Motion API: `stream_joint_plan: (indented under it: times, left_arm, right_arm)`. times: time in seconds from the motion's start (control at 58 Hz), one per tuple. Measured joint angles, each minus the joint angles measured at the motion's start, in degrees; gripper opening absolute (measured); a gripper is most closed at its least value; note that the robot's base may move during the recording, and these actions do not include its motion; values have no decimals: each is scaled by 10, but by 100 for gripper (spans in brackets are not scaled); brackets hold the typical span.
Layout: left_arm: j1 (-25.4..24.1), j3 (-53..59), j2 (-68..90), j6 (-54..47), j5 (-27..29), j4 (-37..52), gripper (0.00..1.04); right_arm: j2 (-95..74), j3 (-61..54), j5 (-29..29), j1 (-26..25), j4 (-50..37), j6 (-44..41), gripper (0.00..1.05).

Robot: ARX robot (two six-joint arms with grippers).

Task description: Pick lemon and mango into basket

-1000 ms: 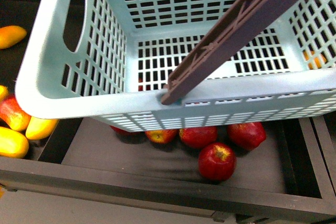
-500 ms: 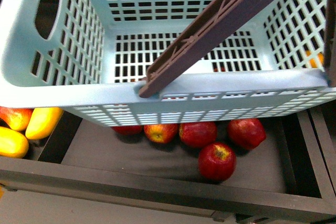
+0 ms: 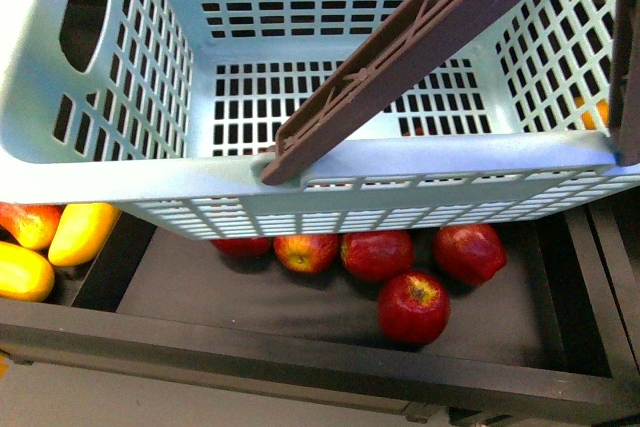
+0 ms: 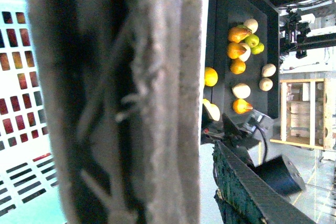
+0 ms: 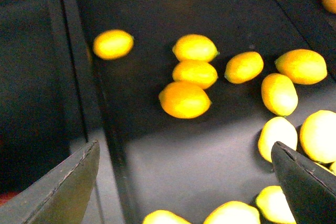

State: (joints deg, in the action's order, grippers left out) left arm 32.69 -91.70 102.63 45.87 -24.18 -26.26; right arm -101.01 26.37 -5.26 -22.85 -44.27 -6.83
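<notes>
**Front view:** a light aqua-blue plastic lattice basket (image 3: 330, 162) fills the top of shot, hanging above the fruit w/ its brown ribbed handle (image 3: 400, 52) slanting across. The inside looks empty. Red glimpsed thru the floor slots is prob. apples below. Under it, shiny red apples (image 3: 412, 307) sit in a dark tray (image 3: 200, 287), bunched toward its far edge. Past the tray's left edge lie elongated orange-yellow mangoes (image 3: 83, 233). No hand shows here.

**Left wrist view:** the blurred handle is right up against the lens, w/ the basket wall beside it. Mixed pale, green and orange fruit (image 4: 237, 51) sits on a dark shelf (image 4: 223, 19) beyond. The left hand is partly in shot, a finger showing at the lower right. It is holding the handle.

**Right wrist view:** the right hand (image 5: 184, 145) has its fingers spread wide and holds nothing. It is above a black bin (image 5: 136, 3) scattered w/ small bright yellow oval lemons (image 5: 195, 73), none touched.

**Progress:** nothing is in the basket yet. A lemon and a mango are both left to pick & drop in, lemon prob. first.

**Writing:** no brand, label or text is readable in any view.
</notes>
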Motion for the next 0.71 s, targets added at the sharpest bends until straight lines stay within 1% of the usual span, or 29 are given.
stream_joint_plan:
  times: [0.052,0.069,0.19,0.31,0.535,0.707]
  left_arm:
    - [0,0,0,0,-1,0,28]
    - [0,0,0,0,-2,0,28]
    - [0,0,0,0,-5,0,28]
    - [0,0,0,0,-4,0,28]
    - [-1,0,0,-1,1,0,28]
    - [-1,0,0,0,-3,0,28]
  right_arm:
    - [-74,38,6,-16,-19,-60,96]
    - [-107,59,10,-22,-18,-90,96]
    - [-209,140,40,-36,6,-213,96]
    - [-254,187,55,-36,34,-289,96]
    - [-335,280,52,-34,83,-362,96]
    - [-377,344,49,-33,112,-369,96]
